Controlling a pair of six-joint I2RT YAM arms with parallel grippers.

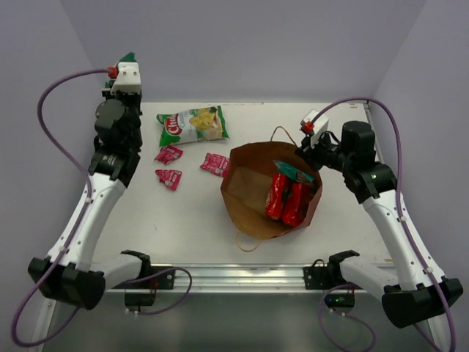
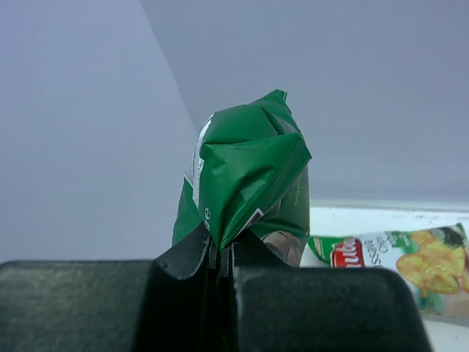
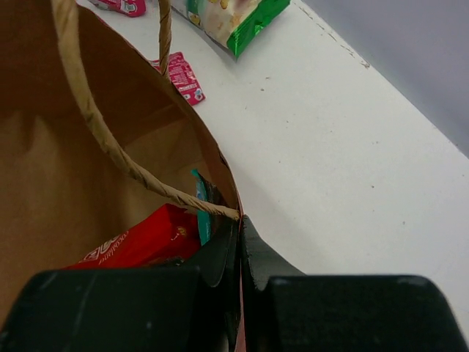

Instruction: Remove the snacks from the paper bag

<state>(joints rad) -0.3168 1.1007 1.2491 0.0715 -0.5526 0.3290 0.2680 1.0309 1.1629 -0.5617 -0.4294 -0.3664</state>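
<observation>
My left gripper [image 2: 222,253] hangs high over the table's 10 o'clock corner, its fingers pressed together on a crumpled dark green foil packet [image 2: 249,176] that stands upright, peak up. My right gripper [image 3: 240,238] pinches the 1 o'clock rim of the paper bag [image 1: 253,198], which is tan kraft inside with its mouth facing up and twisted handles [image 3: 110,139] at 12 and 7. Inside lie glossy red packets [image 1: 286,198], long axis 12 to 6, with a teal packet [image 1: 294,173] at their far end. On the white table [image 1: 198,227] at 11 o'clock lies the flat chip bag [image 1: 193,125], long axis 9 to 3, with three small red-pink sachets [image 1: 168,155] near its 6 o'clock side
</observation>
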